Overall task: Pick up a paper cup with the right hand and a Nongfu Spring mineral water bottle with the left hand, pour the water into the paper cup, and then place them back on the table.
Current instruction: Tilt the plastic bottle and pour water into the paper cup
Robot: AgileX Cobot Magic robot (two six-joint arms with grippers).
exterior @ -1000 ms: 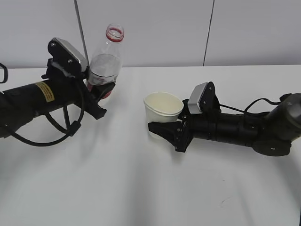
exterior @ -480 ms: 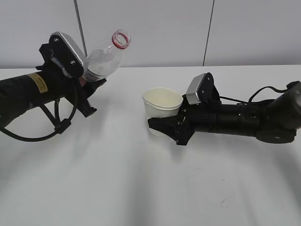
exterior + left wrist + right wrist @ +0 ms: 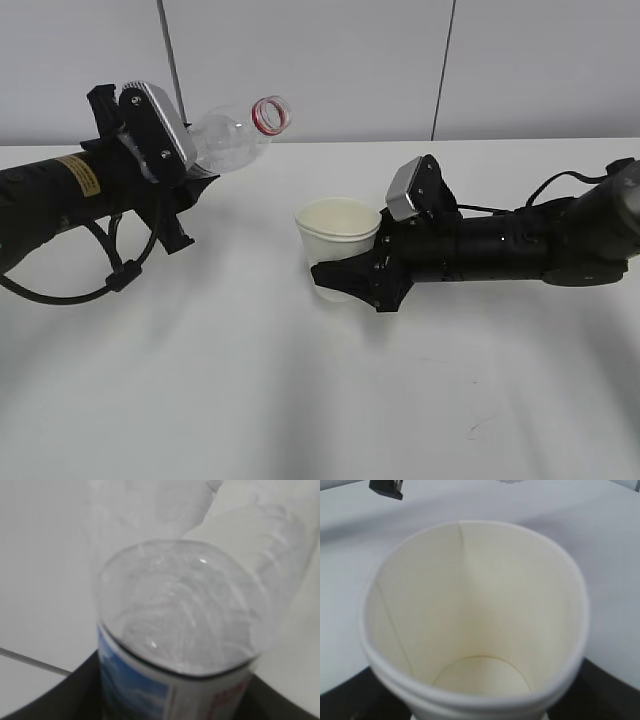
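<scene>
My left gripper (image 3: 185, 190) is shut on the Nongfu Spring mineral water bottle (image 3: 235, 140) and holds it above the table, tilted with its open red-ringed mouth toward the right. In the left wrist view the bottle (image 3: 185, 625) fills the frame between the black jaws. My right gripper (image 3: 350, 280) is shut on the paper cup (image 3: 338, 240), held upright near the middle. The right wrist view looks into the cup (image 3: 475, 625); it looks empty. The bottle mouth is left of and above the cup, apart from it.
The white table (image 3: 300, 400) stretches in front of both arms. A grey panelled wall (image 3: 350, 60) stands behind. The left arm's black cable (image 3: 110, 270) loops down to the tabletop.
The left gripper has tilted the bottle further to the right and lifted it. The right gripper has moved the cup slightly left.
</scene>
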